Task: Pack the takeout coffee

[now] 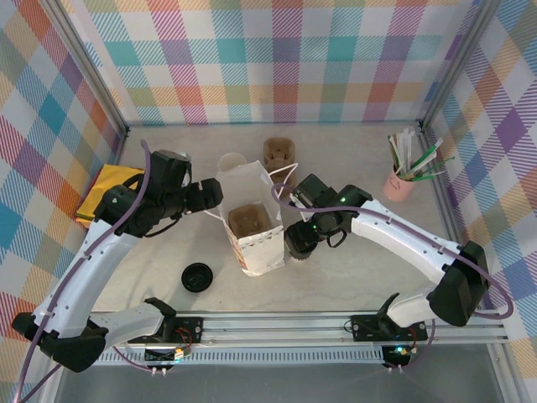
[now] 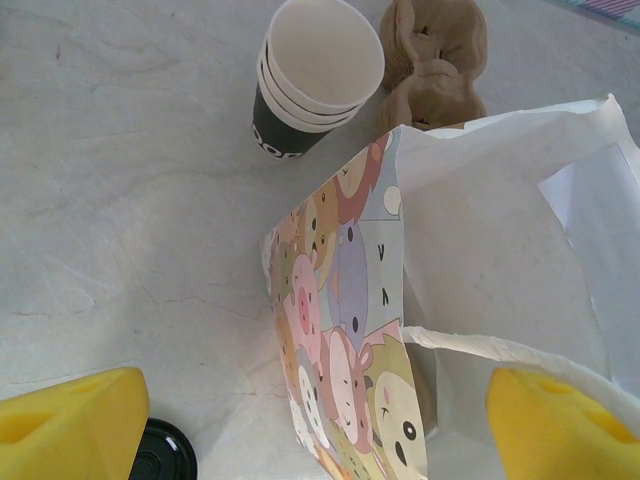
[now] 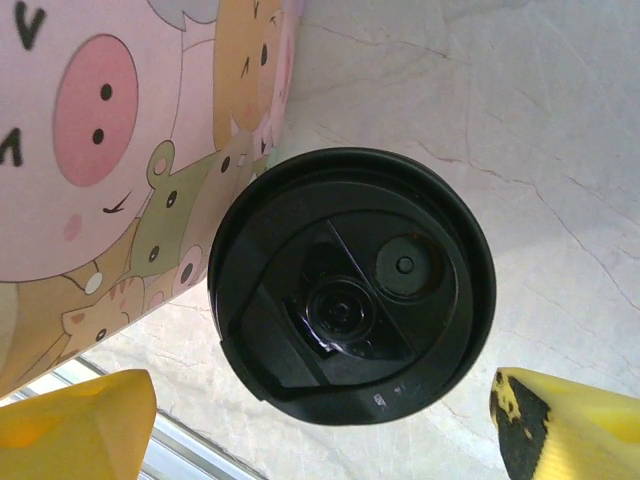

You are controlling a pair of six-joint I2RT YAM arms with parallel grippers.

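Note:
The takeout coffee [image 3: 350, 285] stands on the table just right of the cartoon-print paper bag [image 1: 260, 252]; I see its round black lid from above. My right gripper [image 3: 320, 425] hovers over it, open, one yellow finger [image 3: 80, 420] on each side of the lid and neither pressing it. My left gripper [image 1: 216, 200] is at the bag's upper left edge, open, with nothing between its fingers [image 2: 70, 425]. The bag stands open, with a brown cup carrier [image 1: 249, 220] inside.
A stack of white cups [image 1: 231, 164] and a brown carrier [image 1: 279, 154] sit behind the bag. In front of the bag, to the left, lies a loose black lid [image 1: 197, 276]. A pink cup of stirrers [image 1: 401, 178] stands at the back right, a yellow packet [image 1: 109, 189] at the left.

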